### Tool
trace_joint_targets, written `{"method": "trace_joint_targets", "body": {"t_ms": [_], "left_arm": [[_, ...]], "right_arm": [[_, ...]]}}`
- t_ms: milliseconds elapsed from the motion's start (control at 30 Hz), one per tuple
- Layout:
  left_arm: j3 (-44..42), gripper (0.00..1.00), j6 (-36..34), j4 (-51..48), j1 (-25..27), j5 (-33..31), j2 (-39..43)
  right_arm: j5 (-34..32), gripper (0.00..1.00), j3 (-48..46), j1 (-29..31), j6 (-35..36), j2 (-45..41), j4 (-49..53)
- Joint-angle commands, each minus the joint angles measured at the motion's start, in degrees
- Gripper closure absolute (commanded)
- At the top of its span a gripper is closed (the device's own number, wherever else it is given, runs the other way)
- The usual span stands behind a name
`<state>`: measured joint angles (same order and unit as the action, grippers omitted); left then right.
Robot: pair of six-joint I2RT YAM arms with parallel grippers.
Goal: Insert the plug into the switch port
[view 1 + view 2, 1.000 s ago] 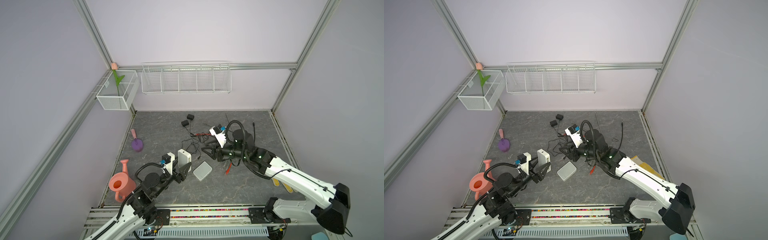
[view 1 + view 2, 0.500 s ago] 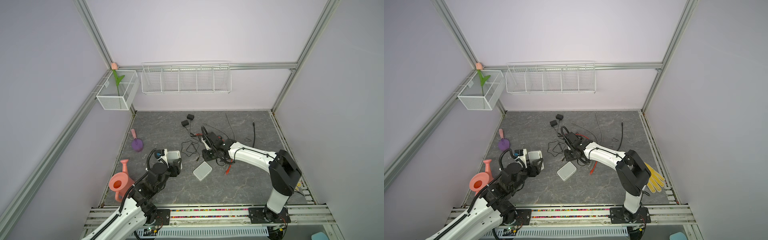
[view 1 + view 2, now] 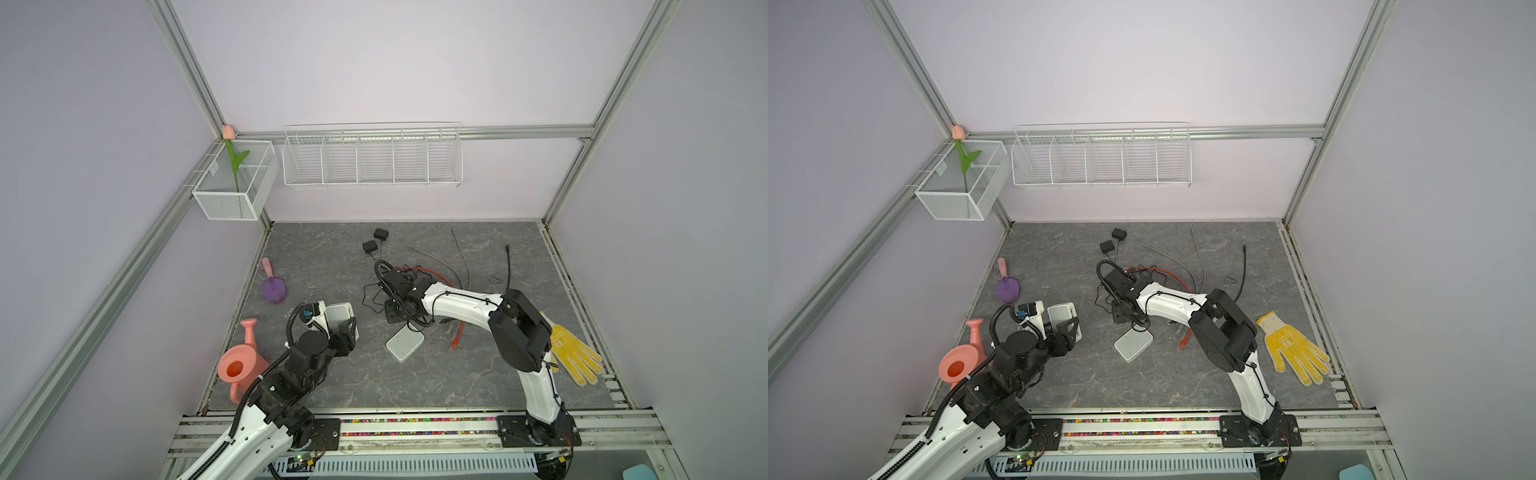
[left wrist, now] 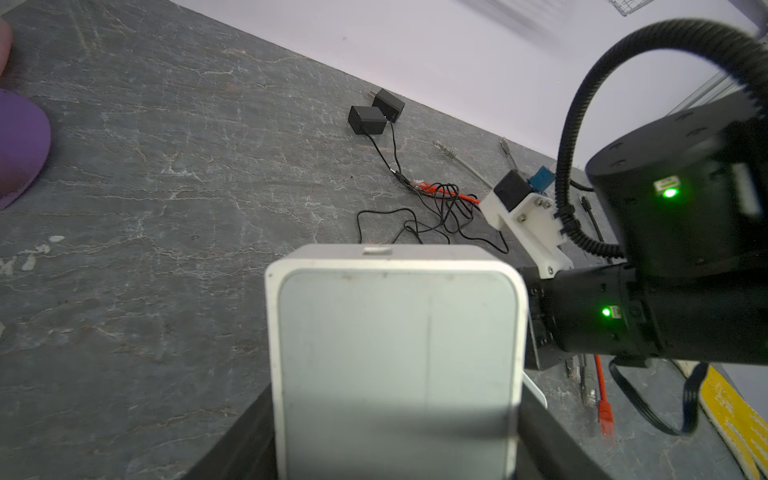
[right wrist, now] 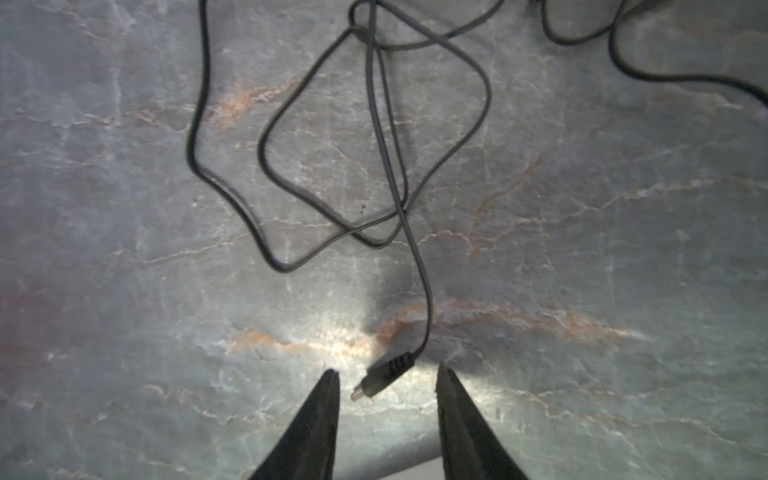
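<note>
While your left fingers (image 4: 245, 451) clamp the switch (image 4: 395, 357) aloft for access | your right fingers (image 5: 316, 424) stand apart astride the plug (image 5: 384, 376), ready to pinch.

Bears, on a grey veined tabletop (image 3: 374, 382), a pink watering can (image 3: 241, 365) near left, a purple scoop (image 3: 274, 289) farther back, two black adapters (image 3: 370, 246) far centre, tangled cables (image 4: 446, 197), a black plug (image 5: 382, 376) and a white flat box (image 3: 405, 344) mid-table, a yellow glove (image 3: 575, 359) near right.
</note>
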<state>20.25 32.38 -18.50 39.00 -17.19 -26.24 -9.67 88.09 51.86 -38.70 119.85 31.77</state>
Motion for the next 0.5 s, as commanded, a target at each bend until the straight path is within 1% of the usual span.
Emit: {"method": "trace_joint_targets", "body": {"t_ms": [0, 300, 467], "left_arm": [[-0.2, 1.00, 0.8, -0.8, -0.2, -1.9, 0.7], [-0.5, 1.00, 0.7, -0.6, -0.2, -2.2, 0.8], [-0.3, 1.00, 0.6, -1.9, -0.2, -2.7, 2.5]], "right_arm": [[-3.1, 0.58, 0.8, 0.1, -3.8, 1.2, 2.5], [-1.0, 0.62, 3.1, 0.5, -4.5, 5.4, 1.6], [-1.6, 0.70, 3.5, 0.7, -4.7, 5.8, 2.7]]}}
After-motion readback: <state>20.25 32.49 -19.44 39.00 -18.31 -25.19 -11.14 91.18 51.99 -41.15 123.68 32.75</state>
